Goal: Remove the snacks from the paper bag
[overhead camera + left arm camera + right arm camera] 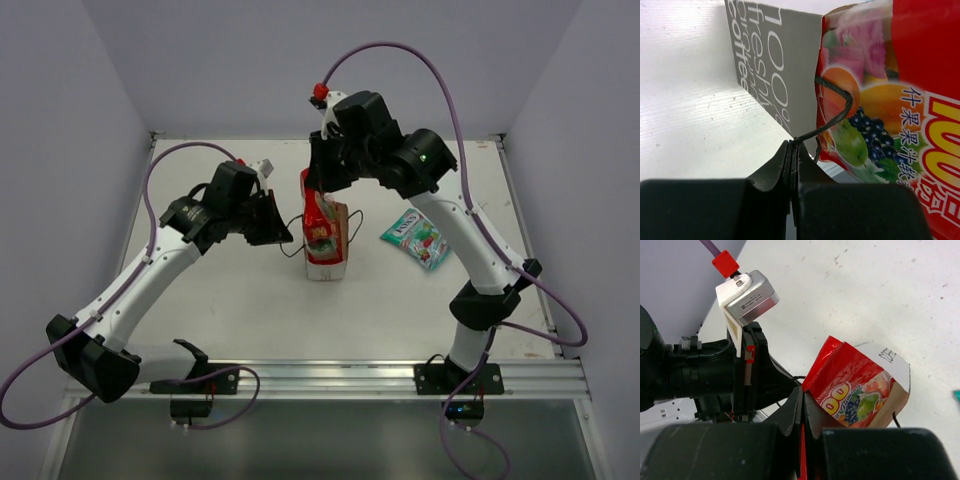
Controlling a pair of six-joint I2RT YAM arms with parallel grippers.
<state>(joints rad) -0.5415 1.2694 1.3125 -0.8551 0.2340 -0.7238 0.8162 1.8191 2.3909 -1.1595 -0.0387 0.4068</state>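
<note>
The grey paper bag [328, 270] [775, 65] stands mid-table, white lettering on its side. A bright red snack packet [318, 222] [920, 100] with fruit print sticks up out of its mouth. My right gripper [318, 190] [802, 390] is above the bag, shut on the top edge of the red packet [850, 382]. My left gripper [289, 240] [792, 143] is just left of the bag, shut on its thin black loop handle [832, 117]. A teal snack packet [415, 238] lies flat on the table to the right. The bag's brown inside [892, 367] shows beside the red packet.
The bag's other black handle [357, 222] loops out on its right side. The left arm's wrist camera housing [747, 295] sits close to my right fingers. Purple walls close the table at the back and sides, and a metal rail [330, 375] runs along the near edge.
</note>
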